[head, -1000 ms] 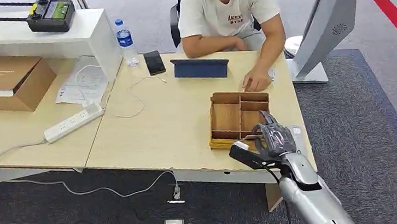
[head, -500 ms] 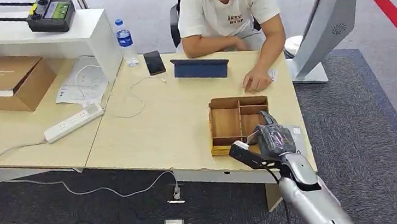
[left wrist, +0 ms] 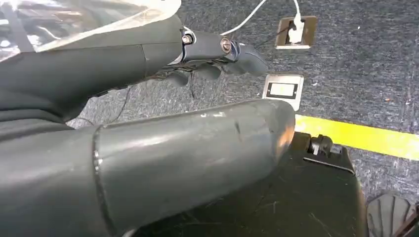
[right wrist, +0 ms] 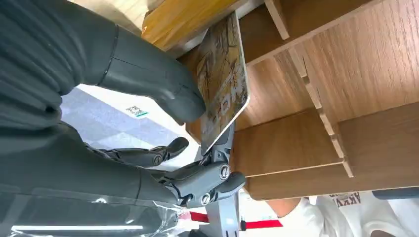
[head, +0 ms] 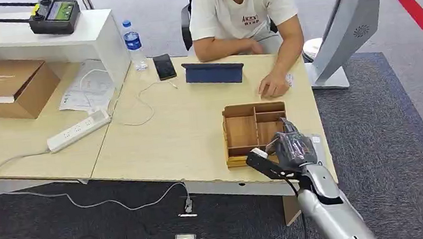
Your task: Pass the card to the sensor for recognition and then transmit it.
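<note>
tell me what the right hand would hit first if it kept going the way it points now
Most likely the wooden tray. The right hand pinches the card right at the tray's near compartments and points over it toward the person. Its height above the dividers is hard to judge.

Silver right arm (head: 329, 208), dark grey right hand (head: 294, 146) under clear plastic, silver screws

My right robot hand (head: 295, 146) is over the near right corner of the desk (head: 186, 128), at the near edge of the divided tray (head: 255, 130). It pinches a card (right wrist: 222, 84) above what seems a near compartment. Behind the tray sits a person (head: 245, 11), with a tablet (head: 214, 72) between them.
</note>
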`<action>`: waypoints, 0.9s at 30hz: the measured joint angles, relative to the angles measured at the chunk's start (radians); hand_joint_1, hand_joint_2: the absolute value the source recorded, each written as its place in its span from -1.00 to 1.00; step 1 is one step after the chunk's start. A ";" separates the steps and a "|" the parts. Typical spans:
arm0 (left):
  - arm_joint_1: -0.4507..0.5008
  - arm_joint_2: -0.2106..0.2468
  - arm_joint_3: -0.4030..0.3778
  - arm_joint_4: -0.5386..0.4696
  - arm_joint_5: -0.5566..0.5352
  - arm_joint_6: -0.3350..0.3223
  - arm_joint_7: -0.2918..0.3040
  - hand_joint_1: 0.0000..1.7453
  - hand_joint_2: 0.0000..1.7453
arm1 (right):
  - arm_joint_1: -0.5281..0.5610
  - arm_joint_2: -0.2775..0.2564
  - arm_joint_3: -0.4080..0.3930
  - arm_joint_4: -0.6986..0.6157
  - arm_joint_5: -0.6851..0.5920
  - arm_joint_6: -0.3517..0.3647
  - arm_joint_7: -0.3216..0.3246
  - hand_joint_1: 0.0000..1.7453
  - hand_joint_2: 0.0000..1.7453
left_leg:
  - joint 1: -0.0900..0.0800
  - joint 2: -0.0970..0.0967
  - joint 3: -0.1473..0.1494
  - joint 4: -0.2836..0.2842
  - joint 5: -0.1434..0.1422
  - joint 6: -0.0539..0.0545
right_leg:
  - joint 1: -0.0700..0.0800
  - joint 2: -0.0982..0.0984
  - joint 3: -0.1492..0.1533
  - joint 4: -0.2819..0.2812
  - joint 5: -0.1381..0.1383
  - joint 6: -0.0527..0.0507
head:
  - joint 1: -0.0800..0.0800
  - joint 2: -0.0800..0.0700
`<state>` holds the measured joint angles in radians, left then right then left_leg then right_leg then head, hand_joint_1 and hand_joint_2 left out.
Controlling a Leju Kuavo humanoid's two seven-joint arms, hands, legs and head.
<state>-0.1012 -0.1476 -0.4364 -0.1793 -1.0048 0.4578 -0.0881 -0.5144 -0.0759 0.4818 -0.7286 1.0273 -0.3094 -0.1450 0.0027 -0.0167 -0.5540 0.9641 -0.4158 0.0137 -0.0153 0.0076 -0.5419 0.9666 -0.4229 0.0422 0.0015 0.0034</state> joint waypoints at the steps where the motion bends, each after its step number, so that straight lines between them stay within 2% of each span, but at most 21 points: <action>1: 0.000 0.000 0.000 0.000 0.000 0.000 0.000 -1.00 -1.00 | 0.000 0.000 0.000 0.000 0.000 0.000 0.000 1.00 1.00 | 0.000 0.000 0.000 0.000 0.000 0.000 | 0.000 0.000 0.000 0.000 0.000 0.000 | 0.000 0.000; 7: 0.000 0.000 -0.001 0.000 -0.001 0.000 -0.003 -1.00 -1.00 | 0.002 0.000 -0.004 -0.008 -0.020 -0.018 -0.006 1.00 1.00 | 0.000 0.000 0.000 0.000 0.000 0.000 | 0.000 0.000 0.000 0.000 0.000 0.000 | 0.000 0.000; 12: 0.001 0.000 -0.002 0.000 -0.001 0.000 -0.015 -1.00 -1.00 | -0.020 -0.002 -0.035 -0.088 -0.076 -0.033 -0.010 1.00 1.00 | 0.000 0.000 0.000 0.000 0.000 0.000 | 0.000 0.000 0.000 0.000 0.001 0.000 | 0.000 0.000; 20: 0.002 0.000 -0.009 0.000 -0.011 0.003 -0.035 -1.00 -1.00 | -0.214 -0.024 -0.094 -0.242 -0.078 0.047 -0.011 1.00 1.00 | 0.000 0.001 0.000 0.000 0.002 0.000 | 0.000 0.000 0.000 0.000 0.002 0.000 | 0.000 0.000; 27: 0.001 -0.002 -0.024 0.000 -0.006 0.003 -0.049 -1.00 -1.00 | -0.371 -0.028 -0.105 -0.230 -0.084 0.034 -0.063 1.00 1.00 | 0.000 0.001 0.000 0.000 0.002 0.000 | 0.000 0.000 0.000 0.000 0.002 0.001 | 0.000 0.000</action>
<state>-0.0999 -0.1491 -0.4608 -0.1793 -1.0109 0.4604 -0.1369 -0.8857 -0.1041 0.3769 -0.9591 0.9434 -0.2750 -0.2079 0.0026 -0.0159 -0.5544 0.9643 -0.4137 0.0135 -0.0154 0.0077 -0.5419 0.9668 -0.4205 0.0429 0.0015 0.0031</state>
